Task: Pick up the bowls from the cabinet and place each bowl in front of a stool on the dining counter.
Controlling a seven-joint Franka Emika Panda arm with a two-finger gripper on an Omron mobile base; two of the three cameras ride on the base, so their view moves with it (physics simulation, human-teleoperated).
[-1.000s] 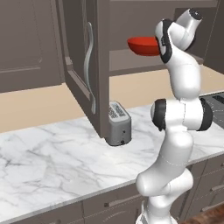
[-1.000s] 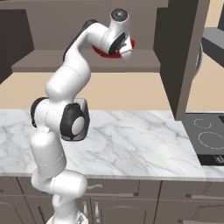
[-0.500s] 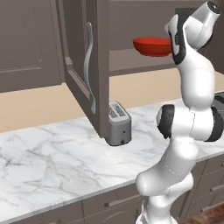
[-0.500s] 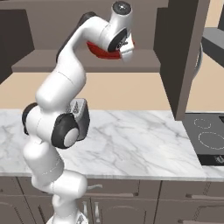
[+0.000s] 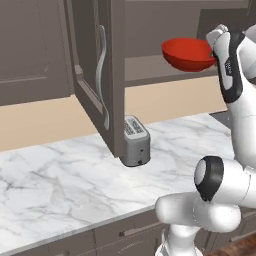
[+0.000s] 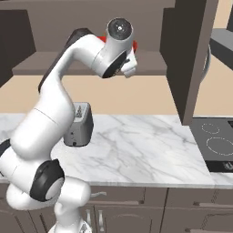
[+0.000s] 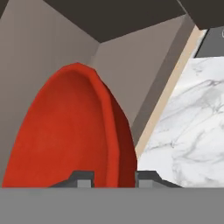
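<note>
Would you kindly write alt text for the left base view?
A red bowl is held up by the white arm's gripper in front of the open wall cabinet. Below, a silver toaster stands on the marble worktop beneath the cabinet door.

Plain red bowl (image 5: 187,54) held upright, seemingly clear of cabinet (image 5: 95,70) shelf.

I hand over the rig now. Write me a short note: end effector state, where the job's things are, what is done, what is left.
End effector: shut on the rim of the red bowl, one finger on each side of the rim.
Red bowl: held in the air in front of the open cabinet, above the marble worktop and the toaster.
Done: red bowl is out of the cabinet.
Left: carry it to the dining counter and set it in front of a stool.
</note>
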